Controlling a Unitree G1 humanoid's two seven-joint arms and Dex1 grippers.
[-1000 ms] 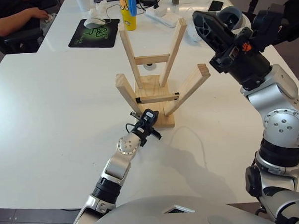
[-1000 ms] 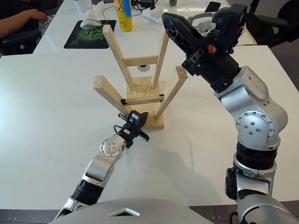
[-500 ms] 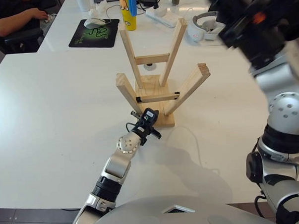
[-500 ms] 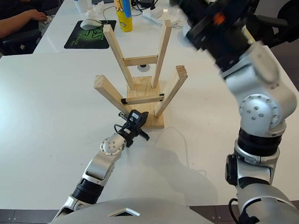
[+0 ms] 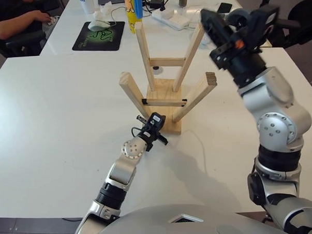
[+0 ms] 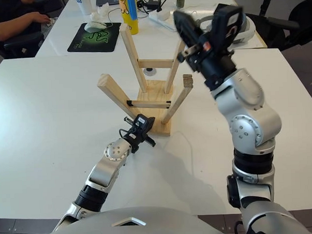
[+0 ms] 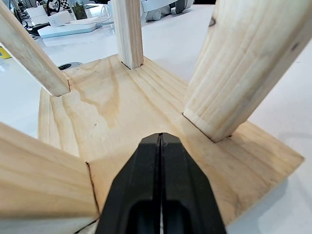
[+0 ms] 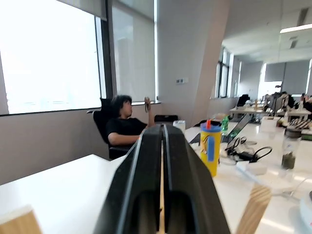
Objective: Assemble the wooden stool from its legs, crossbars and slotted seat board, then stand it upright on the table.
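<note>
Left gripper (image 5: 155, 121) pressed together, empty, at 7 o'clock of our upturned stool (image 5: 168, 98) mid-table | right gripper (image 5: 217, 26) aloft at its 2 o'clock | left wrist: tip against seat board (image 7: 122, 107) | right wrist: fingers (image 8: 146, 161) pressed together, empty | we should grip two legs (image 5: 144, 50), flip slowly.

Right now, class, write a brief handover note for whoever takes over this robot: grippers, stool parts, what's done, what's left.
Left gripper: jaws shut, empty, at the near edge of the seat board.
Right gripper: jaws shut, empty, raised above the far right leg.
Stool: inverted on the table, seat board down, four legs pointing up, crossbars fitted between them.
Done: assembly looks complete.
Left: turn it over and stand it upright.
</note>
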